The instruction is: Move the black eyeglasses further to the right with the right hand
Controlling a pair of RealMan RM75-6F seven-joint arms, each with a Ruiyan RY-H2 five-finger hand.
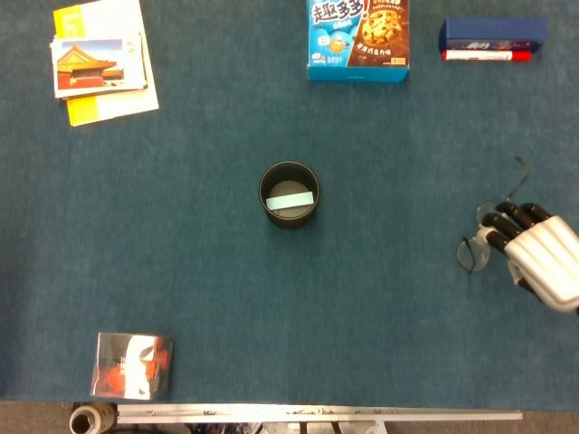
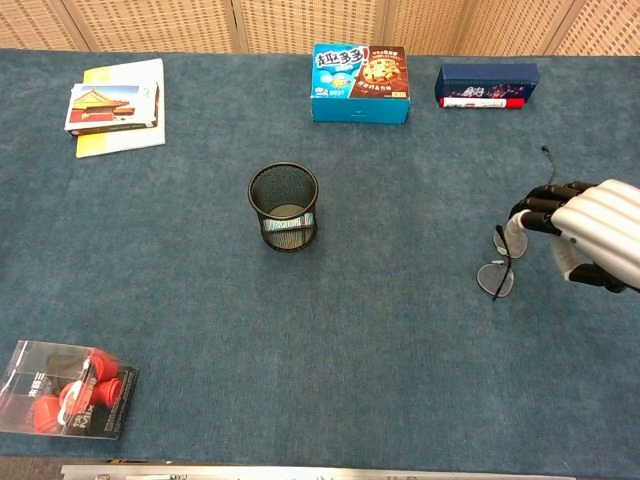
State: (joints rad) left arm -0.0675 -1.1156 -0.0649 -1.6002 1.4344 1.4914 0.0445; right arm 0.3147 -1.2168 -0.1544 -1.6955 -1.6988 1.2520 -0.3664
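Fingers [image 2: 535,208] of the right hand [image 2: 590,240] curl around the black eyeglasses [image 2: 497,268], pinching the frame. Knuckles face up, low over the worktop [image 2: 400,330] at its right edge.

Right hand [image 2: 585,235] pinching black eyeglasses [image 2: 497,270]

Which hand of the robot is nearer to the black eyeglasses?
The right. The right hand is at the eyeglasses, its fingers at the frame's right side, though the exact grip is unclear. The left hand appears in neither view.
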